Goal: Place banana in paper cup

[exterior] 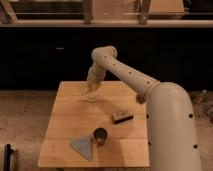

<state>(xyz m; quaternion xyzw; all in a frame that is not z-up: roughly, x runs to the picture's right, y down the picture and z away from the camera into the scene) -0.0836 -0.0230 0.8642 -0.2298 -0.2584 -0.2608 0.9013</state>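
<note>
The pale arm (125, 75) is stretched out over the wooden desk (65, 125), and the gripper (92, 91) is held pointing down above the far part of the desk, near its far edge. The gripper is partly open; whether it is pinching something cannot be told.

Directly beneath the gripper, a small pale object (91, 98) is seen on or just above the desk surface. Whether it touches the gripper cannot be told, and it cannot be made out whether it is the banana. No other thing on the desk can be recognised as the banana.

An upright cup (100, 136) with a dark inside is placed well apart from the gripper, nearer the camera and slightly to the gripper's right. Just beside the cup, on its left and still nearer the camera, a flat grey triangular piece (83, 146) is laid on the desk, its edge close to the cup or touching it. A dark oblong block (121, 117) is set to the right of the gripper and nearer the camera, between the gripper and the near edge of the desk, apart from the cup.
</note>
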